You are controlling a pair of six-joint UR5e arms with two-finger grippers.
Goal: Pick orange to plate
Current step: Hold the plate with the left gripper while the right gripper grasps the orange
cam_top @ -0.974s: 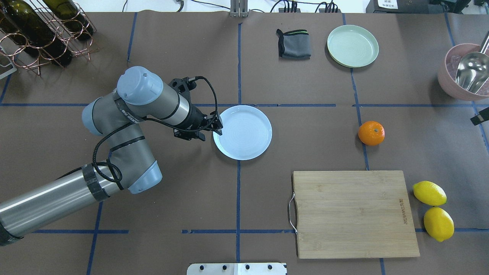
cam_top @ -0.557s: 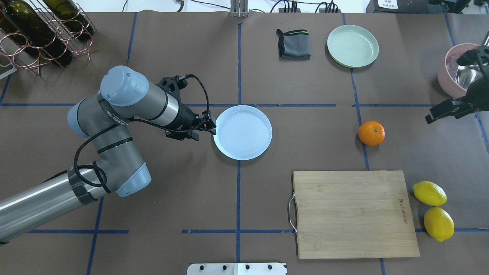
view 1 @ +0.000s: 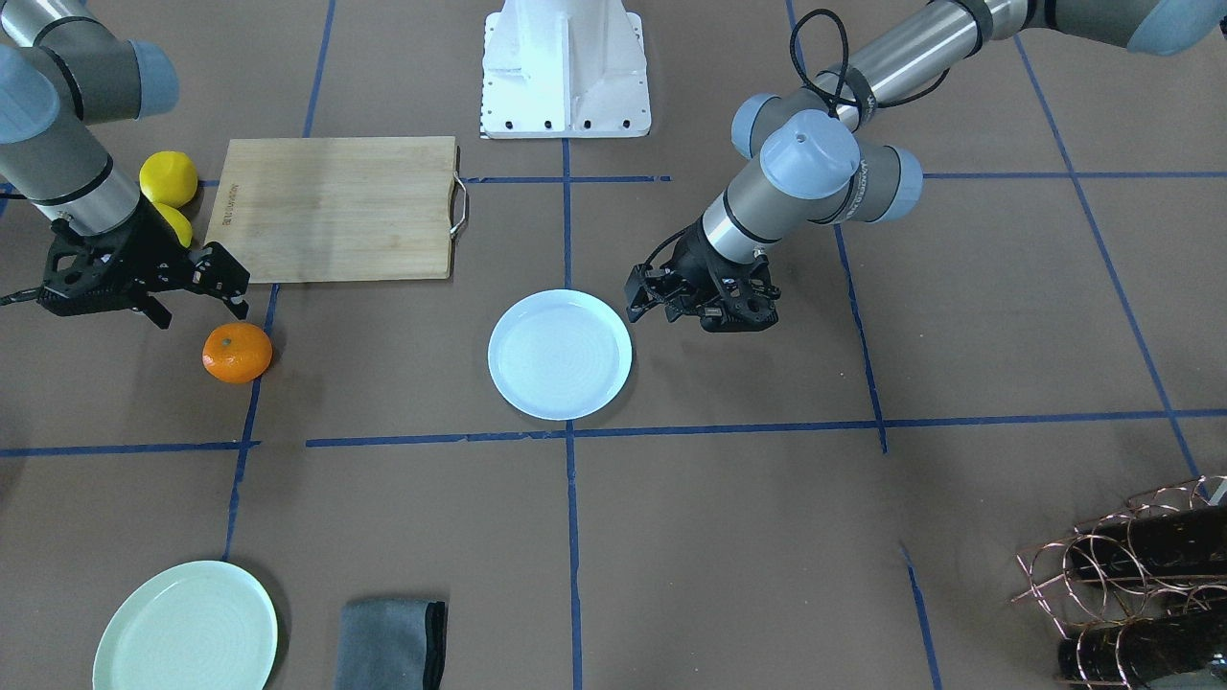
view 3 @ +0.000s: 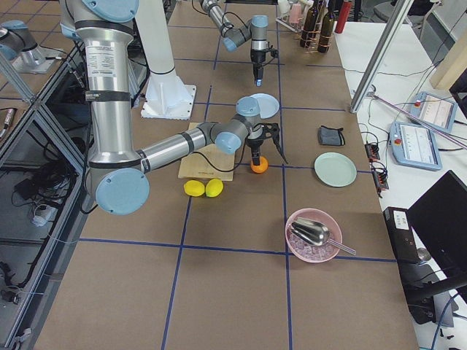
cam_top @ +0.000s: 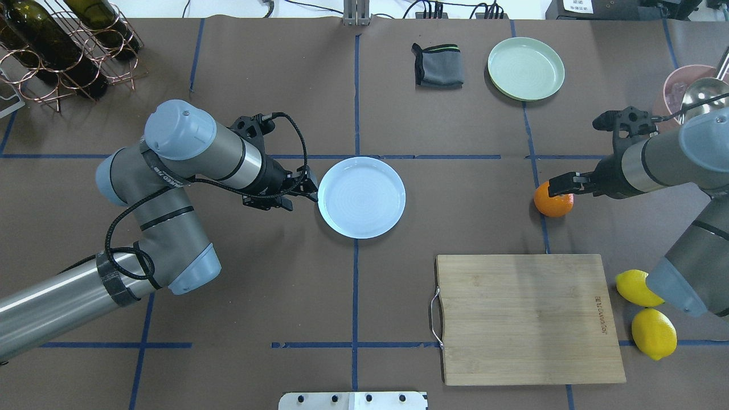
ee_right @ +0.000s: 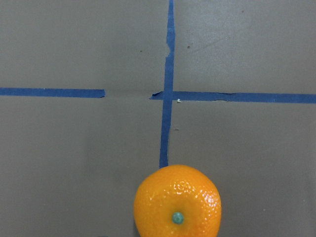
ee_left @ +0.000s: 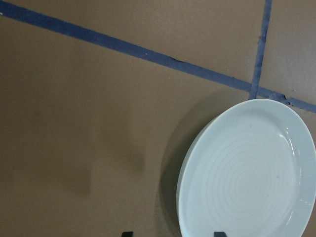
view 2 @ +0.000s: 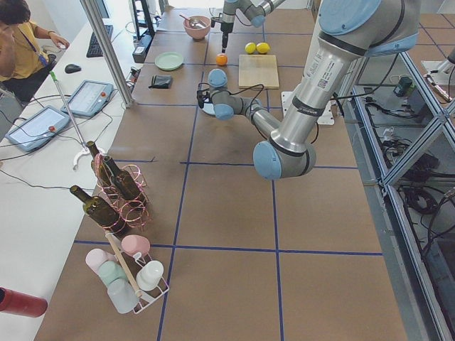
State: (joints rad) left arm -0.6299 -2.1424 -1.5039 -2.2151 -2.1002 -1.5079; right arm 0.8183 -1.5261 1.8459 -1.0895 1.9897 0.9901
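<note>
The orange (cam_top: 551, 205) (view 1: 237, 353) lies on a blue tape line right of the table's middle. My right gripper (cam_top: 564, 185) (view 1: 199, 309) hangs just above it, open, with nothing between its fingers. In the right wrist view the orange (ee_right: 177, 202) fills the bottom centre, stem dimple up. The white, faintly bluish plate (cam_top: 361, 197) (view 1: 560, 355) sits bare at the table's centre. My left gripper (cam_top: 307, 189) (view 1: 640, 299) stands open just off the plate's left rim. The left wrist view shows the plate (ee_left: 247, 177) at lower right.
A wooden cutting board (cam_top: 527, 319) lies in front of the orange, with two lemons (cam_top: 654, 334) to its right. A mint-green plate (cam_top: 525, 68) and a grey cloth (cam_top: 437, 65) sit at the back. A pink bowl (cam_top: 675, 85) stands far right, a bottle rack (cam_top: 62, 45) far left.
My right arm has come in from the right edge and its gripper now hangs over the orange. My left gripper has drawn back leftward off the plate's rim.
</note>
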